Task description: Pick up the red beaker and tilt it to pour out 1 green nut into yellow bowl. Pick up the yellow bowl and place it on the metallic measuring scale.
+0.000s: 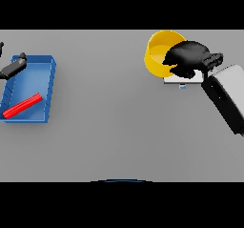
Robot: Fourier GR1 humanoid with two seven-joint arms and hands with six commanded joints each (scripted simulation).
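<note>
The yellow bowl [157, 55] is at the back right of the table. My right hand [188, 57] is shut on its right rim, with the fingers curled over the edge. Under the hand and the bowl's right side shows a strip of the pale metallic scale [183, 80]; whether the bowl rests on it or hangs just above it I cannot tell. The red beaker [23, 105] lies on its side in a blue tray [47, 86] at the left. My left hand [13, 67] shows at the left edge over the tray's back corner, open, holding nothing. No green nut is visible.
The blue tray stands along the left side of the table. My right forearm [226, 96] slants in from the right edge. Grey tabletop [114, 117] stretches between the tray and the scale.
</note>
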